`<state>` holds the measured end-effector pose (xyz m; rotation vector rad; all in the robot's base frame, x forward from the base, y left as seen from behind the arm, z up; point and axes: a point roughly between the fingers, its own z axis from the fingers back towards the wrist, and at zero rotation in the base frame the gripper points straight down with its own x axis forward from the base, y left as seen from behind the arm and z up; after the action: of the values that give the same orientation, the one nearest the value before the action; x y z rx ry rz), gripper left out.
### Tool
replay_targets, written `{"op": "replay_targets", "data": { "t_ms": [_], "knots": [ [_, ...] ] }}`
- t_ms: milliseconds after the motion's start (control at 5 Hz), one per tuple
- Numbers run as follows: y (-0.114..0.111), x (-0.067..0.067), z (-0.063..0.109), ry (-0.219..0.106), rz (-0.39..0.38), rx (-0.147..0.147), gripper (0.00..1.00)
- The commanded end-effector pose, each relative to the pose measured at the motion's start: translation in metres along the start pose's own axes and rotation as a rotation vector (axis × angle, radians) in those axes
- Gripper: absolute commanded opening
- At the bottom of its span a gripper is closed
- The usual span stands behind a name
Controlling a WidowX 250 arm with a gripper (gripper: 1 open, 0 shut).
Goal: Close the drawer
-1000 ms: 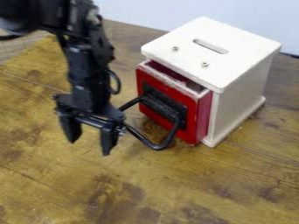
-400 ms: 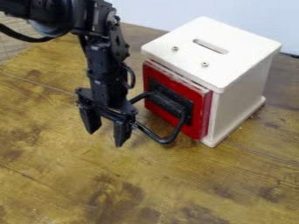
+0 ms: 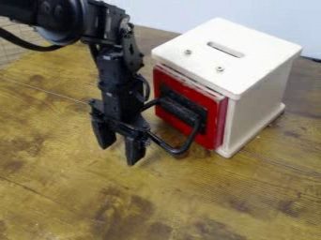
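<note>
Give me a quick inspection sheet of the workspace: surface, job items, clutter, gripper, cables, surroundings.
Surface: worn wooden table, scuffed and stained.
Job's things: red drawer in a pale wooden box, nearly shut, front not quite flush; black looped handle sticks out toward the arm.
Clutter: nothing seen.
Gripper: gripper points down just left of the handle, fingers apart, holding nothing; contact with the handle cannot be told.
Cables: a black cable runs along the arm.
Surroundings: pale wall behind the table.
</note>
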<state>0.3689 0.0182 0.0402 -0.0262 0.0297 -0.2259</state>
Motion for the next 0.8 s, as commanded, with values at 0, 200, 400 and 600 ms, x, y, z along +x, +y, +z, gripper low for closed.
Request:
{"op": "replay_targets", "data": {
  "t_ms": [0, 200, 400, 600],
  "knots": [
    [-0.009, 0.006, 0.040, -0.103, -0.114, 0.017, 1.00],
    [-0.012, 0.008, 0.041, -0.108, -0.190, 0.015, 1.00],
    [-0.006, 0.009, 0.051, -0.115, -0.158, 0.018, 1.00],
    [0.000, 0.009, 0.060, -0.121, -0.124, 0.023, 1.00]
  ]
}}
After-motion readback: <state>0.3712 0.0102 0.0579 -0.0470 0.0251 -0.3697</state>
